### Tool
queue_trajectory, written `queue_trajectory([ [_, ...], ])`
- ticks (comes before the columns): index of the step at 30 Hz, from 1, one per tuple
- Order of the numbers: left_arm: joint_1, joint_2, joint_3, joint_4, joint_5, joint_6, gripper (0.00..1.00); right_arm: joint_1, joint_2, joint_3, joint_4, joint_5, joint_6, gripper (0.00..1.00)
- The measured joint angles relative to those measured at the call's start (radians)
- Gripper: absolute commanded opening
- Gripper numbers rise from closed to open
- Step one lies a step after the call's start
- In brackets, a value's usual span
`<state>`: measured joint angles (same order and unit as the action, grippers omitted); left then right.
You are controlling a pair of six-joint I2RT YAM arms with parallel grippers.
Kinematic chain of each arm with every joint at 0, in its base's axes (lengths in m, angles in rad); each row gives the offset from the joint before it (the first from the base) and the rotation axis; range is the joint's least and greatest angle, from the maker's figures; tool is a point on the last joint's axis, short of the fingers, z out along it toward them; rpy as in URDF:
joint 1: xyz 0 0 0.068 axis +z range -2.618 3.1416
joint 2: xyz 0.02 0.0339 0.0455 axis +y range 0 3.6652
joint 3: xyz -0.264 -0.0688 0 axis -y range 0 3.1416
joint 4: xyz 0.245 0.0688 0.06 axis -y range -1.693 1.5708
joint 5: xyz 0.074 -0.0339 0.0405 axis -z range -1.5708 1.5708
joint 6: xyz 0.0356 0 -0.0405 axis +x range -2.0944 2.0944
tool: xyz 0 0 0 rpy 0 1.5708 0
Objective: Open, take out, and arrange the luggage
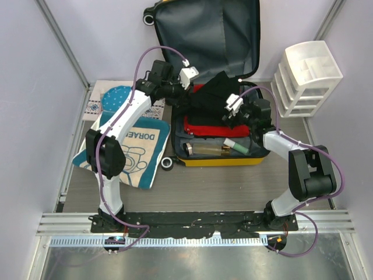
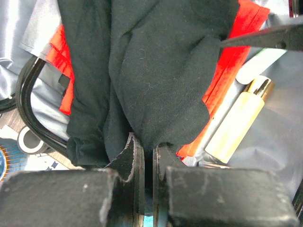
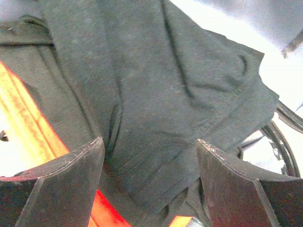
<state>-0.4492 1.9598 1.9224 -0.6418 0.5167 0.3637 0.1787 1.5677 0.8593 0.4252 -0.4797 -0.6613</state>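
Note:
The yellow suitcase (image 1: 252, 158) lies open, its dark grey lined lid (image 1: 210, 35) standing up at the back. My left gripper (image 1: 185, 86) is shut on a black garment (image 1: 213, 93) and holds it lifted over the case; the left wrist view shows its jaws (image 2: 147, 151) pinching the cloth (image 2: 156, 71). My right gripper (image 1: 233, 114) is open, close to the same black garment (image 3: 156, 94), which hangs between and beyond its fingers (image 3: 61, 184). A red garment (image 1: 213, 127), a beige bottle (image 1: 204, 149) and a green tube (image 1: 236, 147) lie in the case.
A white drawer unit (image 1: 306, 79) stands at the right. A blue and white Doraemon towel (image 1: 137, 149) lies left of the case, with a blue dotted item (image 1: 116, 99) behind it. A suitcase wheel is at the case's front left corner.

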Motion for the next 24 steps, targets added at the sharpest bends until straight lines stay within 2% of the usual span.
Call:
queue_trajectory([
  [10,0.011,0.000,0.026,-0.006,0.000,-0.022,0.00,0.017,-0.002,0.000,-0.062,-0.064,-0.034,0.81],
  [18,0.014,0.000,0.037,-0.013,0.010,-0.036,0.00,0.052,0.035,0.000,0.041,0.122,-0.071,0.77],
  [20,0.016,0.000,0.039,-0.015,0.020,-0.040,0.00,0.052,0.058,0.000,0.069,0.167,-0.085,0.69],
  [21,0.016,0.000,0.039,-0.018,0.024,-0.042,0.00,0.053,0.068,0.001,0.078,0.182,-0.090,0.62],
  [22,0.016,0.000,0.039,-0.021,0.028,-0.043,0.00,0.053,0.074,0.002,0.085,0.195,-0.095,0.41],
  [24,0.016,0.000,0.039,-0.024,0.031,-0.043,0.00,0.053,0.078,0.008,0.090,0.209,-0.105,0.23],
])
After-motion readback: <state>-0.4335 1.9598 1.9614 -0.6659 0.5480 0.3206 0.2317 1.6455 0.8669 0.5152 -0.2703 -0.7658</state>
